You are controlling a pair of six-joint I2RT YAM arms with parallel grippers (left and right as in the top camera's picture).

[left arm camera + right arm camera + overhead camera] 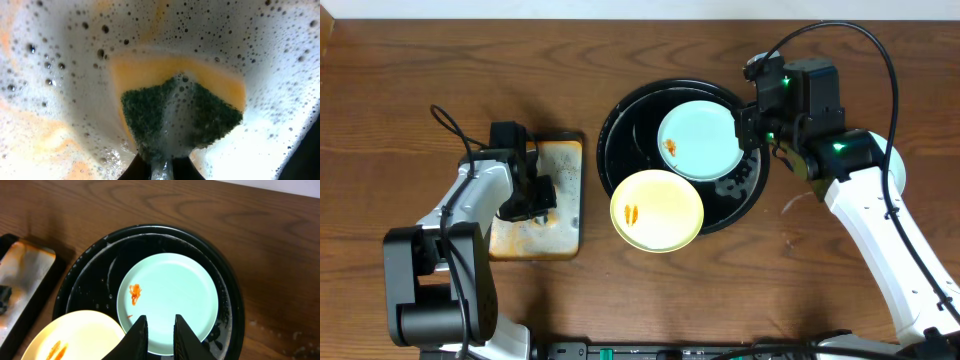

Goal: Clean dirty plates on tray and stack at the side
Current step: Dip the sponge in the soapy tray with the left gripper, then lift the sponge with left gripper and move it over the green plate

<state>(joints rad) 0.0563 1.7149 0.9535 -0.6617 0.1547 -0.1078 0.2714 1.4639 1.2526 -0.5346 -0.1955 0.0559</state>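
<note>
The round black tray [620,120] holds a pale blue-green plate [705,135] with an orange smear near its left edge. A pale yellow plate [665,215], also smeared orange, leans over the tray's front-left rim. My right gripper [748,128] hovers at the blue-green plate's right edge. In the right wrist view its fingers [160,317] stand slightly apart over the blue-green plate [170,290] and hold nothing. My left gripper [527,200] is down in the metal tray [560,215]. There the left gripper [164,157] is shut on a yellow-and-green sponge [175,110] amid foam.
The rust-stained rectangular metal tray [25,275] lies left of the black tray [235,295], full of bubbly white foam [55,75]. Bare wooden table [440,60] surrounds both. The right arm [880,220] reaches in from the lower right.
</note>
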